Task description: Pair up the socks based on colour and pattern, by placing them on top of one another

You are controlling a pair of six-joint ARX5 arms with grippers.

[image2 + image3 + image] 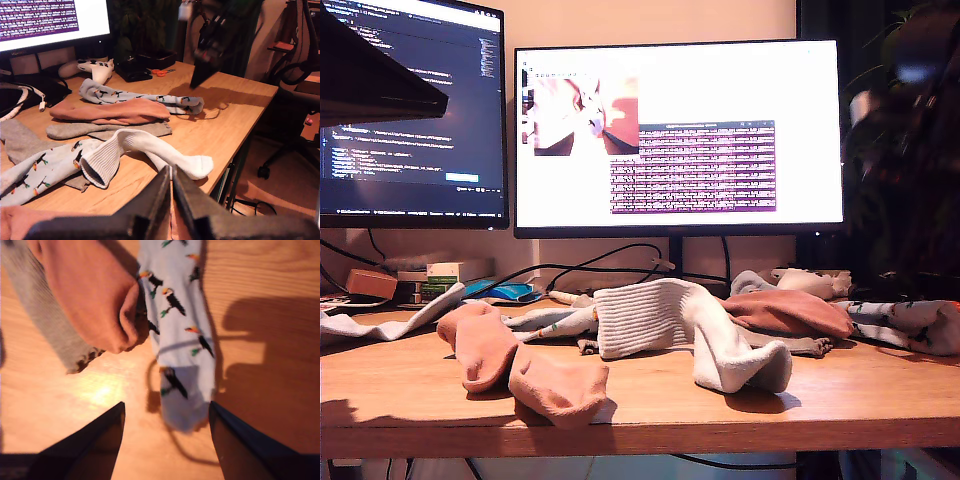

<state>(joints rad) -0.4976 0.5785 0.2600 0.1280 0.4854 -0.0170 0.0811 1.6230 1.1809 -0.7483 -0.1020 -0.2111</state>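
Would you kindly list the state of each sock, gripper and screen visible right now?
My first gripper: shut, empty, raised.
My second gripper: open above the toucan sock, not touching.
Toucan sock: flat, unpaired.
White ribbed sock: draped over other socks.
Salmon sock near the front edge: crumpled, alone.
Second salmon sock: lying on a grey sock.
Monitor: on.

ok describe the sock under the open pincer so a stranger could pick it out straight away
Start at the big bright monitor and drop to the wooden desk's end at the exterior view's right, where socks lie in a heap. The one below my second pincer is the pale grey-blue sock lying beside a salmon-pink sock. It alone there carries small printed toucans; the pink one is plain.
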